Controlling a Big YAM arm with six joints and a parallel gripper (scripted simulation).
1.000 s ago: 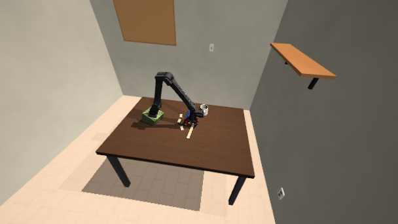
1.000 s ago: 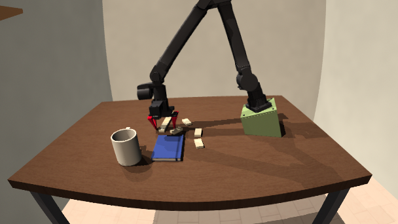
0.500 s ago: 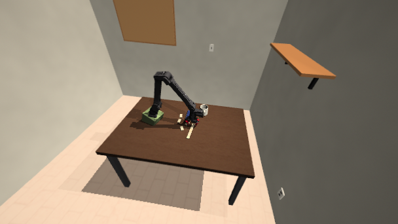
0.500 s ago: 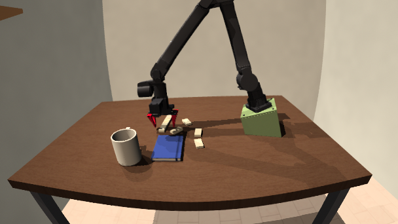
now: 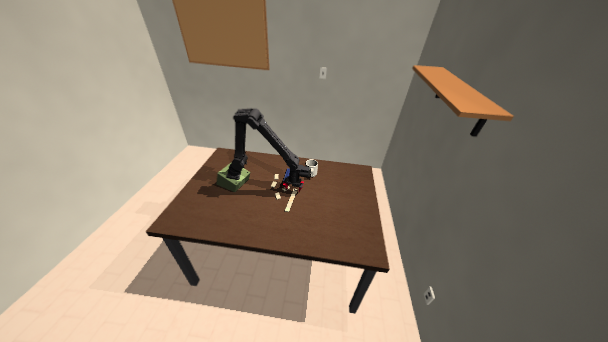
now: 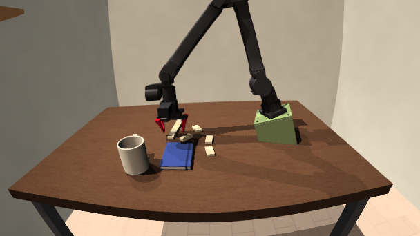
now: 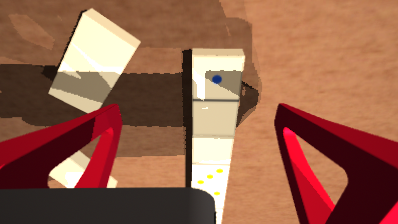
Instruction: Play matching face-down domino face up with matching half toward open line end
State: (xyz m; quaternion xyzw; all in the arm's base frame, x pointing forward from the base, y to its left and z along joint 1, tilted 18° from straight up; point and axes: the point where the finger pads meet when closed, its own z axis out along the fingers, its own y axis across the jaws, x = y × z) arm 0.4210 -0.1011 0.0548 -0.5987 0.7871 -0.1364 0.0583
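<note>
Straddling the near end of the domino line [image 5: 290, 201] [image 6: 175, 129] [image 7: 215, 117], the black hand [image 5: 293, 187] [image 6: 174, 132] [image 7: 198, 113] stood released, its red fingers spread wide and nothing between them gripped. The line lay flat on the table [image 5: 340, 220] [image 6: 259, 186], one blue pip on its end half and yellow pips farther along. A plain-backed domino [image 6: 186, 138] [image 7: 95, 60] lay askew just beside that end, apart from it. Three other dominoes rested nearer the green base [image 5: 223, 180] [image 6: 276, 129]; which unplayed one matched, I couldn't tell. Close by lay a blue notebook [image 6: 177, 156], with a white mug [image 5: 312, 168] [image 6: 134, 155] beside it.
</note>
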